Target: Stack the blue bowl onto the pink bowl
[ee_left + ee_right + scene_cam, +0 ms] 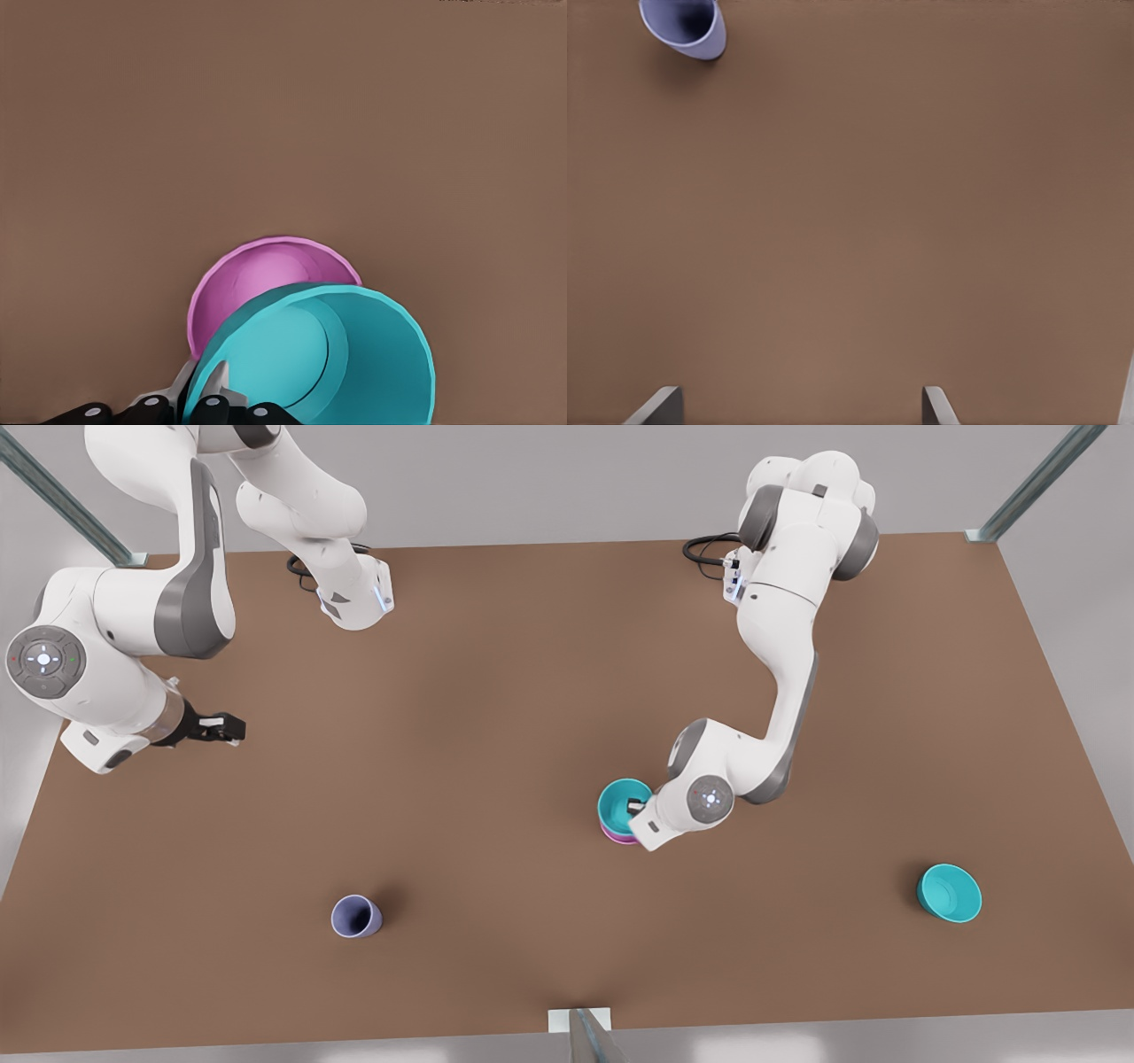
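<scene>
**Blue bowl gripped at the rim above the pink bowl**

In the left wrist view the blue bowl (341, 354) sits right against the camera, its rim pinched by the left hand (205, 390): one finger (220, 379) lies inside the bowl and the other outside the wall, so the hand is clamped on the rim. The bowl's mouth opens upward, tilted a little toward the camera, and it has no long axis to speak of. Just behind and under it the pink bowl (266, 274) shows as a crescent, mouth up; the blue bowl covers most of it, and whether the two touch is hard to tell.

In the front view the blue bowl (623, 803) sits over the pink bowl (617, 836), of which a thin pink edge peeks out below, right of the middle of the brown bench (496, 717). The wrist covers most of the left hand (636, 808).

The right hand (232, 730) waits well apart, above the bench at the front view's left, its fingertips (660, 405) spread apart. A lavender-blue cup (356, 916) stands near the front edge, and a teal bowl (949, 893) rests far off at the front view's right, mouth up.
</scene>
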`<action>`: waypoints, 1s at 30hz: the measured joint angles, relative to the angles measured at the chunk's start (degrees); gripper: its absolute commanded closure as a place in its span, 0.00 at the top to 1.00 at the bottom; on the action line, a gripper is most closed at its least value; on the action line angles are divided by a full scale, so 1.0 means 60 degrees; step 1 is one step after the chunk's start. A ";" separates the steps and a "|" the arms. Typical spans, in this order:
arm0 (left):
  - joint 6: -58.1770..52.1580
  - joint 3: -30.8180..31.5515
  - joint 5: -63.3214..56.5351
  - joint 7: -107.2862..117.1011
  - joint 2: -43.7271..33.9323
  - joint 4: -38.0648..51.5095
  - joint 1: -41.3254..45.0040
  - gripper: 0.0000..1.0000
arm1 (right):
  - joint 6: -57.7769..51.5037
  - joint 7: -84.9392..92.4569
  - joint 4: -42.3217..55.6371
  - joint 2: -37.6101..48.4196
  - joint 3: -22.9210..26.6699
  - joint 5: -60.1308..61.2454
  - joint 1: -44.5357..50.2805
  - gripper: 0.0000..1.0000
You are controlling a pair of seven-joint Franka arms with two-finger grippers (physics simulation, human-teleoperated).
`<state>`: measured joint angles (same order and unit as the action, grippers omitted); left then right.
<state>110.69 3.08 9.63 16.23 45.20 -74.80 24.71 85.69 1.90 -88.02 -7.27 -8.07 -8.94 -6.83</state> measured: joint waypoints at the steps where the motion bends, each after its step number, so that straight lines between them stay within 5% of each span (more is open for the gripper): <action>1: -0.0012 0.0029 -0.0013 0.0233 0.0003 -0.0057 -0.0011 0.21 | 0.0017 0.0043 0.0018 -0.0013 0.0000 0.0000 0.0003 1.00; 15: 0.0348 0.0594 -0.0086 0.2429 0.0127 -0.0226 -0.0413 0.21 | 0.0099 0.0442 0.0062 -0.0058 0.0000 0.0008 0.0009 1.00; 18: 0.0389 0.0622 -0.0022 0.2660 0.0127 -0.0327 -0.0469 0.75 | 0.0103 0.0494 0.0066 -0.0058 0.0000 0.0007 0.0009 1.00; 19: 0.0414 0.0727 0.0007 0.2701 0.0127 -0.0362 -0.0583 1.00 | 0.0103 0.0510 0.0064 -0.0058 0.0000 0.0007 0.0009 1.00; 23: -0.0575 0.0996 -0.0346 0.2823 -0.1373 -0.0051 -0.1649 1.00 | 0.0106 0.0564 0.0064 -0.0058 -0.0004 0.0006 0.0013 1.00; 27: -0.3452 0.0957 -0.1330 0.2693 -0.2670 0.2345 -0.2319 1.00 | 0.0107 0.0608 0.0075 -0.0067 -0.0010 0.0013 0.0008 1.00; 30: -0.4963 0.0783 -0.2083 0.1968 -0.4108 0.1853 -0.2805 1.00 | 0.0107 0.0634 0.0076 -0.0072 -0.0011 0.0017 0.0011 1.00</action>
<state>80.91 7.77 -2.87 28.04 20.55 -63.68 7.88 86.33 5.70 -87.57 -7.70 -8.14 -8.84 -6.77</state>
